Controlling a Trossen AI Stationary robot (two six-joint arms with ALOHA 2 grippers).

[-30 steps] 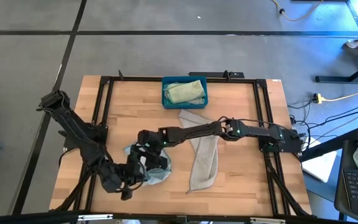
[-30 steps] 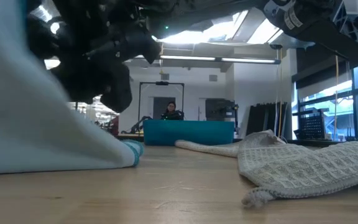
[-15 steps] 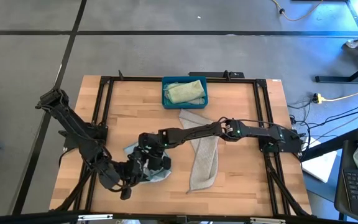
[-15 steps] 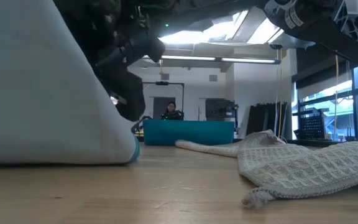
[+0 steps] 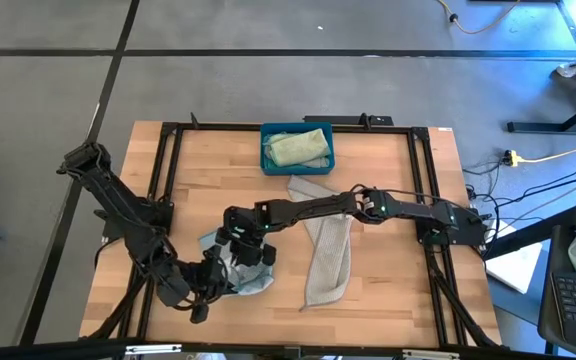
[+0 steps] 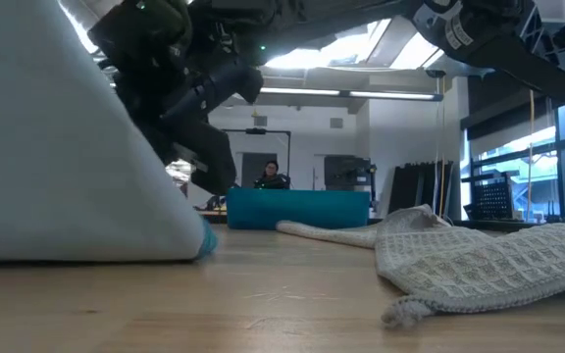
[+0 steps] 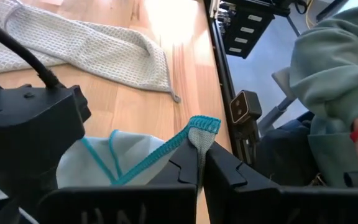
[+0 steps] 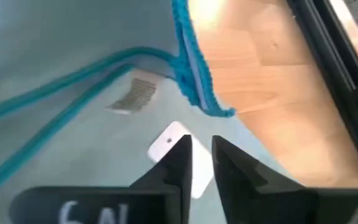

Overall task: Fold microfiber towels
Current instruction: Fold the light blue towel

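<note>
**Two grippers on one pale blue towel, more towels behind**

Nearest the front edge of the table [image 5: 388,290], the left gripper [image 7: 201,163] has its two fingers pressed together on the teal-stitched corner of the pale blue towel [image 5: 253,282], one of several towels in sight. In the low view that towel [image 6: 57,167] rises as a broad slope at the left. The right gripper [image 8: 201,155] is just above the same cloth, its two fingers nearly together with a narrow gap; a small white tag lies under them, and whether they pinch anything cannot be told. From above, the right gripper [image 5: 240,240] is beside the left one [image 5: 208,275].

Farther in, near the table's middle, one grey-beige waffle towel [image 5: 326,250] lies stretched in a long crumpled strip, apart from the blue one.

At the far edge stands one teal-blue bin [image 5: 268,160], holding one pale green towel [image 5: 298,148] on top of other, greyish cloth.

Beyond the table, at least two people are in the room.
</note>
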